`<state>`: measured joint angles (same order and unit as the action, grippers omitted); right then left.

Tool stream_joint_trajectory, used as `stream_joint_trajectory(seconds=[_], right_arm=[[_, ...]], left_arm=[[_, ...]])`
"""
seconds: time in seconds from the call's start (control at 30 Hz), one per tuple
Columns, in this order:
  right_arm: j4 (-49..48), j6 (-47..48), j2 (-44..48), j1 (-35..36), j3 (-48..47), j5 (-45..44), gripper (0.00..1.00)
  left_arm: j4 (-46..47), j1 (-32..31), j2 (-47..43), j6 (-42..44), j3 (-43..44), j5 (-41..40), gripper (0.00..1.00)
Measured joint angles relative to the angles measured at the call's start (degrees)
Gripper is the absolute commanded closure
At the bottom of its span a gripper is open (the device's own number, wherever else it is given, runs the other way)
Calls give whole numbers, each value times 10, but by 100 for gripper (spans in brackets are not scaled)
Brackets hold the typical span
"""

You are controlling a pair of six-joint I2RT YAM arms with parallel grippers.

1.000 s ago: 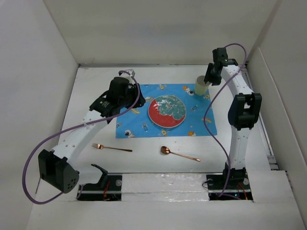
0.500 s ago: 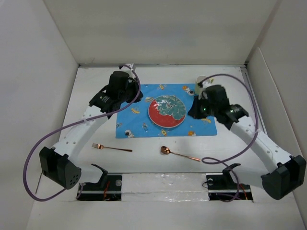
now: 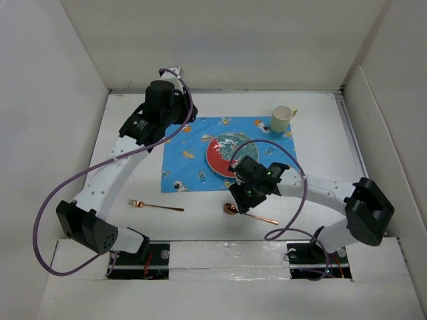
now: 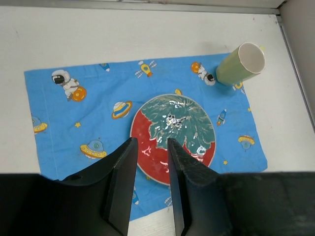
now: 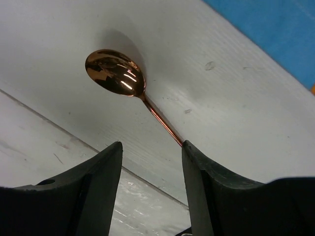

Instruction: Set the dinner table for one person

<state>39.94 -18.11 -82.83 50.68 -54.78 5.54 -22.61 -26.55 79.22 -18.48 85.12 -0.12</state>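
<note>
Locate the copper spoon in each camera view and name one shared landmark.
Top external: spoon at lower middle, just in front of the blue placemat.
Left wrist: not in view.
Right wrist: spoon at upper left, handle running down-right.
Shared landmark: the placemat, central in the left wrist view, a blue corner at upper right of the right wrist view.
</note>
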Motion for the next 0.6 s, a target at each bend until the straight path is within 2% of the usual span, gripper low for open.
stream_joint_trajectory(seconds=[0.2, 0.4, 0.5, 0.53, 0.6], right_arm=[[-3, 6, -53, 12, 0, -12, 43], [-4, 4, -110, 23, -3, -26, 49], [1, -7, -122, 34, -14, -43, 58], [2, -13, -127, 39, -19, -52, 67], [2, -30, -136, 53, -28, -73, 77]], left_arm=[[-3, 0, 0, 4, 4, -10, 71], [-9, 0, -2, 5, 4, -23, 71], [-10, 0, -7, 5, 4, -30, 71], [-10, 0, -9, 5, 3, -32, 71], [-8, 0, -15, 4, 0, -34, 71]])
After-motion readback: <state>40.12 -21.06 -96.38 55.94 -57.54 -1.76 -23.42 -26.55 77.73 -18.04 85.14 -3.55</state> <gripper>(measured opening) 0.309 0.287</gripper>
